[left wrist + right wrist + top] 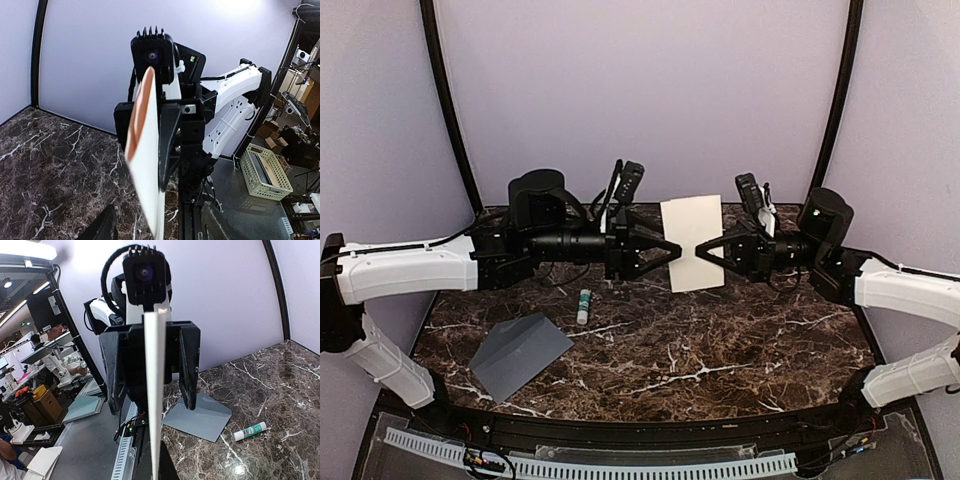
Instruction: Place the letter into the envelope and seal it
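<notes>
The cream letter (pixel 692 242) is held up off the table between my two grippers. My right gripper (pixel 702 250) is shut on its right edge. In the right wrist view the letter (pixel 154 390) shows edge-on. My left gripper (pixel 675 248) is open, with its fingers (pixel 188 370) spread on either side of the letter's left edge and apart from it. In the left wrist view the letter (pixel 147 165) is at a slant, with one of the left fingers (pixel 102 226) low and clear of it. The grey envelope (pixel 520 352) lies flat at the front left, flap open, and also shows in the right wrist view (pixel 200 420).
A glue stick (pixel 584 305) lies on the marble table (pixel 720 350) between the envelope and the letter, and shows in the right wrist view (pixel 250 431). Curved purple walls close the back and sides. A slotted cable strip (pixel 620 465) runs along the near edge.
</notes>
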`<move>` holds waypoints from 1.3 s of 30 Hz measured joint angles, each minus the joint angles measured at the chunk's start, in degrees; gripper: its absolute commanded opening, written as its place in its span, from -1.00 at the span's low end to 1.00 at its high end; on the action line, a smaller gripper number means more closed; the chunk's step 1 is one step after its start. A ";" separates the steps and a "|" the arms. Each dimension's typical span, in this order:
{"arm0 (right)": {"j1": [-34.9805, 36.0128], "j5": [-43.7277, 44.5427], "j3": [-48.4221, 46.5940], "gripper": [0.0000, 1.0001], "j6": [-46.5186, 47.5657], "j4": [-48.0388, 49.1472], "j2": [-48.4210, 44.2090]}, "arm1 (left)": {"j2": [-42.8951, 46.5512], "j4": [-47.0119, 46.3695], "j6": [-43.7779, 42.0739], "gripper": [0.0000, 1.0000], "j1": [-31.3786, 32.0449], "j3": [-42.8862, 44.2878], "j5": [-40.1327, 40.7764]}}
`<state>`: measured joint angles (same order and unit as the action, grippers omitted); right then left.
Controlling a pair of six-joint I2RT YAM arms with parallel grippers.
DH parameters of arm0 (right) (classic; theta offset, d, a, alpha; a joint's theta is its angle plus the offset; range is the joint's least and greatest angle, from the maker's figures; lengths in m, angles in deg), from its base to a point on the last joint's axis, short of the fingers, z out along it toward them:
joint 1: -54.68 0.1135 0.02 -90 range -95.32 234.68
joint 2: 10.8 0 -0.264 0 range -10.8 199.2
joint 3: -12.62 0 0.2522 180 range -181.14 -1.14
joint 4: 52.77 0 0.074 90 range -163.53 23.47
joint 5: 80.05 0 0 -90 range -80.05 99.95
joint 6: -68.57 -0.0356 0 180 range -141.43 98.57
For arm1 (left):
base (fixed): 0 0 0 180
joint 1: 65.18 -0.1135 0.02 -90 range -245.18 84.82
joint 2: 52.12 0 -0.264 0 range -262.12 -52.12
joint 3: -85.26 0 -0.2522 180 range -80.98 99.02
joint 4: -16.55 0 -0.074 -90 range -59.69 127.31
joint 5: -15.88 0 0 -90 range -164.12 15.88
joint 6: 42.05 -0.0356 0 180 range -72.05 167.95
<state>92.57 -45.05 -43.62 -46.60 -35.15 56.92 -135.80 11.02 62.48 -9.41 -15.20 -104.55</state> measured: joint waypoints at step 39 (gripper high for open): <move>0.02 19.12 5.03 -1.00 6.73 -0.07 -6.05 | 0.02 5.07 11.63 0.17 0.24 -3.91 10.32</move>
<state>92.59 -25.93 -38.59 -39.87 -35.22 50.87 -135.77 16.09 74.11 -9.17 -19.11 -94.24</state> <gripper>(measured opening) 0.004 0.490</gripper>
